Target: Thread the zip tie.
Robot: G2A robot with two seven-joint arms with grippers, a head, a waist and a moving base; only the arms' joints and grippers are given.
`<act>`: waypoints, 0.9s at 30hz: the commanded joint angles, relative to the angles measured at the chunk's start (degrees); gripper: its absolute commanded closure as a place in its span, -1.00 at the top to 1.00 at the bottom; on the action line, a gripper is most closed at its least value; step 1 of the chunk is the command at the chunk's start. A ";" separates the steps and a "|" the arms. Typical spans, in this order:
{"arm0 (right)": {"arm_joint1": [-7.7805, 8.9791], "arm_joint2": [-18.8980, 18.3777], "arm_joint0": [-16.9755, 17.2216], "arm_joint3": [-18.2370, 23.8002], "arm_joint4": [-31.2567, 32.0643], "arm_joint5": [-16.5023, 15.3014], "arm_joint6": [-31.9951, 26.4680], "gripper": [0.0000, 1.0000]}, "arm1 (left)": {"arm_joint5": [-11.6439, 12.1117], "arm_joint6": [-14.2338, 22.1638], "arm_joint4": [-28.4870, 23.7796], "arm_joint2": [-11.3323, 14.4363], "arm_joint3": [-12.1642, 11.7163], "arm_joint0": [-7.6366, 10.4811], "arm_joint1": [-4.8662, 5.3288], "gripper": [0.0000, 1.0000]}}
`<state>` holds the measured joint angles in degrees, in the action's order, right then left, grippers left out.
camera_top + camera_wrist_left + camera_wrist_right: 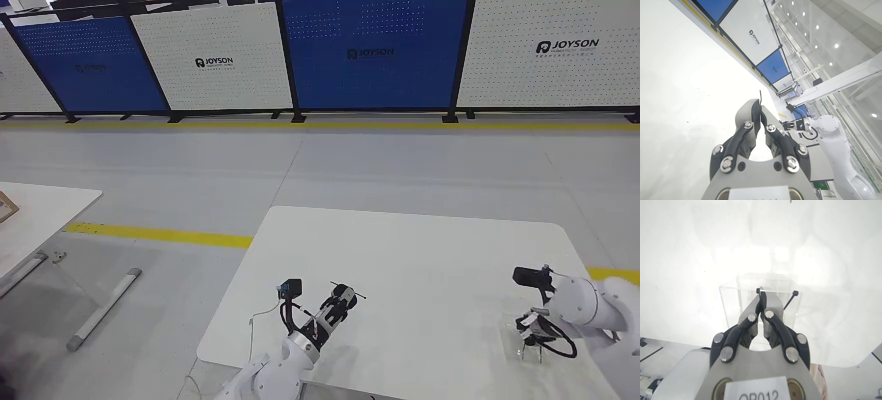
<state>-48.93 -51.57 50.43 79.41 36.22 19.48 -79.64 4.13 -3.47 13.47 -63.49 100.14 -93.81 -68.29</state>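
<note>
Zip tie [758, 290] first: its square black head pokes just past the fingertips of the right gripper [761, 293], whose jaws are clenched on the strap right behind that head. In the top view this gripper [529, 343] sits out toward 4 o'clock from the table's middle, directly over a clear box [730, 302]. A spare tie [791, 299] leans inside that box against its wall. Swing across the white table [420, 250] to about 9 o'clock and there's the left gripper [760, 106], jaws pinched tight on a thin black strap [760, 95] with a short tip standing proud of the pads. By the look of it, that is a tie's tail end. The two grippers are well apart, nothing meeting yet. I'd call this the pick-up stage: each arm has its piece, and the threading itself is not begun. What the next move calls for, I reckon, is bringing head and tip together over the open middle of the table, with the head's slot turned to face the tip. The tip is slim and the slot small, so alignment will be the hard part.
</note>
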 commanded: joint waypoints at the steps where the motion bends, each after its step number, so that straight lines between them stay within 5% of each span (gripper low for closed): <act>1: 0.11 -0.35 0.27 0.65 0.34 0.00 0.00 -1.00 | 0.00 0.00 0.00 0.00 0.00 0.00 0.00 -1.00; 8: 1.60 -7.08 5.12 7.10 0.49 0.00 1.68 -1.00 | 0.00 0.00 0.00 0.00 0.00 0.00 0.00 -1.00; 16: 3.78 -24.41 21.11 19.17 -4.85 0.00 15.44 -1.00 | 0.00 0.00 0.00 0.00 0.00 0.00 0.00 -1.00; 27: 3.78 -24.41 21.11 19.17 -4.85 0.00 15.44 -1.00 | 0.00 0.00 0.00 0.00 0.00 0.00 0.00 -1.00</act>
<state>-45.15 -75.98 71.54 98.58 31.37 19.48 -64.20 4.13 -3.47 13.47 -63.49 100.14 -93.81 -68.29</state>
